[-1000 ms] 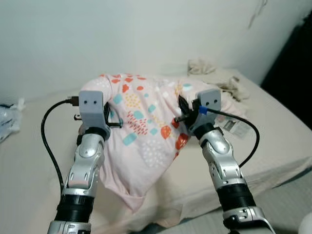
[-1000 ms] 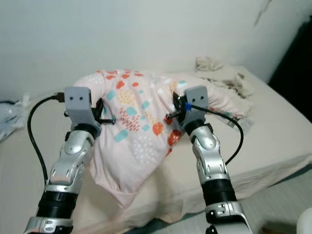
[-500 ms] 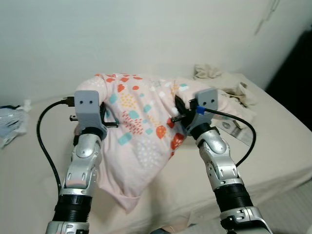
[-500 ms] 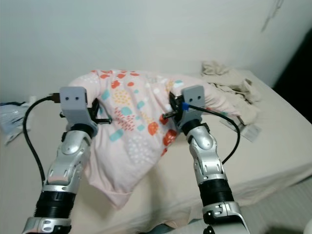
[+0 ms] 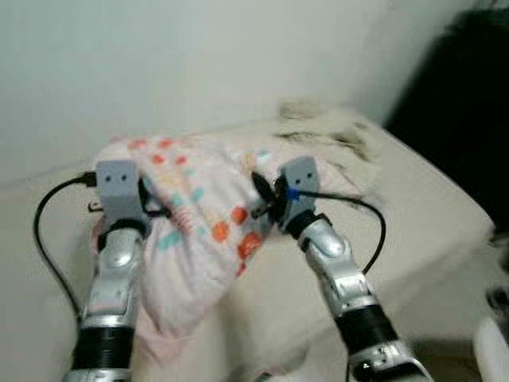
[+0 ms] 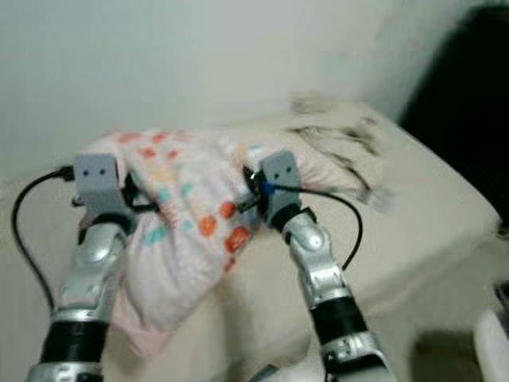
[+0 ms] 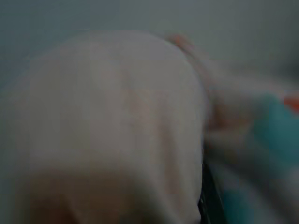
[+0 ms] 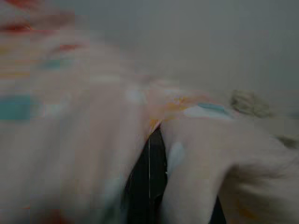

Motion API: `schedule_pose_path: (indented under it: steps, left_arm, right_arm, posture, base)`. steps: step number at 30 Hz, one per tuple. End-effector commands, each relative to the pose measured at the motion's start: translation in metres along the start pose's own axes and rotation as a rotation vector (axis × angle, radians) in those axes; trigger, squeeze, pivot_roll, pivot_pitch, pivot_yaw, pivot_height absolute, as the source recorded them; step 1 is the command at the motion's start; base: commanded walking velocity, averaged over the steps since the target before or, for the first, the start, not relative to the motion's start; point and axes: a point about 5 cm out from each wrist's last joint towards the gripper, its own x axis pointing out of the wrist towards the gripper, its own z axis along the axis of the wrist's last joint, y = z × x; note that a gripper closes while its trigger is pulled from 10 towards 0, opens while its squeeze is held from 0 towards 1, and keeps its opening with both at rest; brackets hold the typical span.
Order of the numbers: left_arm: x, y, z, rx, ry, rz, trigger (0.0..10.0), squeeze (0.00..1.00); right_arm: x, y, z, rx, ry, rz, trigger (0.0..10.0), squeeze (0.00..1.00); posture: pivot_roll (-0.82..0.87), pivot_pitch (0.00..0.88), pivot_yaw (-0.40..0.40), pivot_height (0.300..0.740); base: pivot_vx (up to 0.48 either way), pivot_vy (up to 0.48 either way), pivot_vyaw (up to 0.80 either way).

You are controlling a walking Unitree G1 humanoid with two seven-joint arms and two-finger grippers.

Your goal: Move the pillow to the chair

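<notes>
Pillow (image 5: 199, 231) between both hands, over bed (image 5: 413, 215).

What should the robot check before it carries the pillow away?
1. Left gripper holds the pillow: ok, pressed into its left side.
2. Right gripper holds the pillow: ok, fabric bunched at its fingers.
3. Pillow lifted off the bed: cannot tell, its lower end hangs near the bed's edge.
4. Chair in sight: not ok.
5. Crumpled cloth apart from the pillow: cannot tell, blurred.
6. Picture steady: not ok, blurred.
</notes>
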Motion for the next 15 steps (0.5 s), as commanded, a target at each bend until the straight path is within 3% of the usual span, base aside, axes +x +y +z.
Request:
schedule_pose_path:
  steps: [1,5,8,15]
  left_arm:
    - [-0.006,0.018,-0.015,-0.007,0.037,0.034,10.0,0.0]
    - [-0.007,0.036,-0.03,-0.041,0.094,0.108,10.0,0.0]
    - [-0.008,0.044,-0.027,-0.015,0.079,0.123,10.0,0.0]
    - [-0.011,0.044,-0.03,0.004,0.077,0.106,10.0,0.0]
  right_arm:
    - [0.016,0.031,0.021,-0.003,-0.087,0.107,10.0,0.0]
    - [0.012,0.027,0.005,-0.015,-0.014,0.095,10.0,0.0]
    - [0.008,0.024,0.001,-0.031,-0.002,0.097,10.0,0.0]
    - [0.002,0.023,-0.007,-0.02,0.014,0.087,10.0,0.0]
  posture:
    - [-0.06,0.02,-0.019,0.74]
    - [-0.07,0.016,-0.02,0.74]
    - [-0.07,0.016,-0.023,0.74]
    - [-0.08,0.018,-0.016,0.74]
  base:
    - [0.0,0.0,0.0]
    - [0.0,0.0,0.0]
    - [0.0,0.0,0.0]
    - [0.0,0.0,0.0]
